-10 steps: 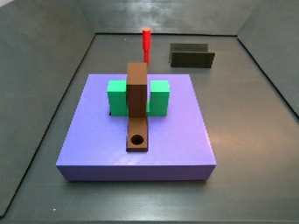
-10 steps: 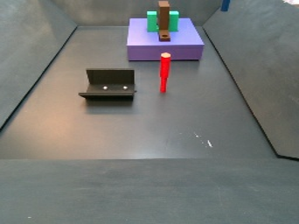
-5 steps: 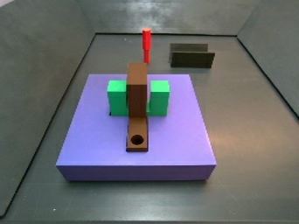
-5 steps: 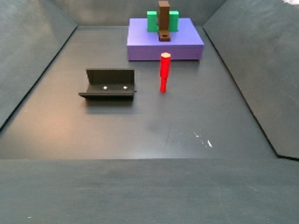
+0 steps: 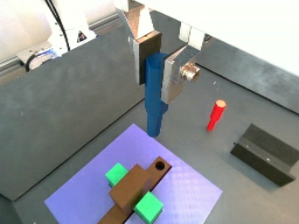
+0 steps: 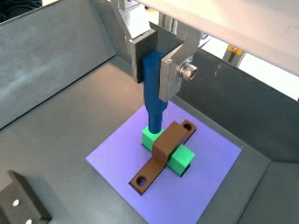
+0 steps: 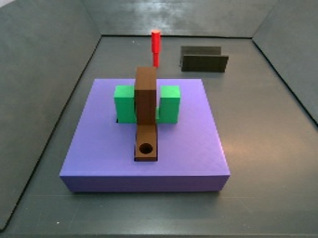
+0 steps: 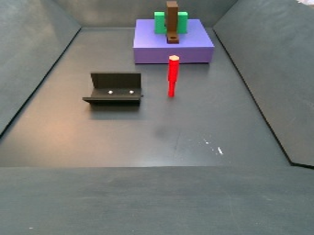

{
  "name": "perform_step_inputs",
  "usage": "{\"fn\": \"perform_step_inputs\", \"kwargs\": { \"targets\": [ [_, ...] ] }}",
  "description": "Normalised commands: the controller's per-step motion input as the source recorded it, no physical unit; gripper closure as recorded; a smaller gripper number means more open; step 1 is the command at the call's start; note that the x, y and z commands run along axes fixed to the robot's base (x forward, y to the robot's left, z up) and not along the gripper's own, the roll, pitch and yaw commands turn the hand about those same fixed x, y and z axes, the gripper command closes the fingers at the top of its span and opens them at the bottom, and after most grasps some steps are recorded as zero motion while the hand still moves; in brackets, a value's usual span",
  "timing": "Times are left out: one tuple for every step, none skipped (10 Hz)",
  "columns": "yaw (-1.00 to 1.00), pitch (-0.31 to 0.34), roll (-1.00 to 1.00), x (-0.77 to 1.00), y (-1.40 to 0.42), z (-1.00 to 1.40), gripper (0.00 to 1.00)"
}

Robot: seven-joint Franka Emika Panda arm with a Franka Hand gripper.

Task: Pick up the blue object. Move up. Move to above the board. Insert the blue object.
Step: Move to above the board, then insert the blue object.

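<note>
Blue and smooth, the blue object [image 5: 155, 94] is a slim cylindrical peg clamped upright between the gripper [image 5: 162, 72] plates, hanging high above the purple slab [image 5: 187, 192] in a wrist view. Likewise seen in a wrist view [image 6: 153, 83], above the board [image 6: 160, 155], a brown plank with a round hole. The other side view shows the board [image 7: 147, 110] [image 8: 173, 22] crossing the green block [image 7: 166, 103] beyond the red peg [image 8: 173, 75] and fixture [image 8: 114, 88]; gripper unseen.
</note>
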Motion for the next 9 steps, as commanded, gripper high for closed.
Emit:
{"fn": "perform_step_inputs", "kwargs": {
  "targets": [
    [0.01,0.054,0.04,0.10,-0.17,0.05,1.00],
    [0.00,-0.010,0.00,0.00,0.00,-0.04,1.00],
    [0.00,-0.011,0.00,0.00,0.00,-0.05,1.00],
    [0.00,-0.010,0.00,0.00,0.00,-0.05,1.00],
    [0.00,-0.010,0.00,0.00,0.00,-0.05,1.00],
    [0.00,-0.010,0.00,0.00,0.00,-0.02,1.00],
    [0.05,-0.123,0.00,0.02,-0.26,-0.26,1.00],
    [0.08,-0.113,0.00,0.07,-0.33,-0.26,1.00],
    [0.13,-0.106,0.00,0.10,-0.38,-0.24,1.00]
  ]
}}
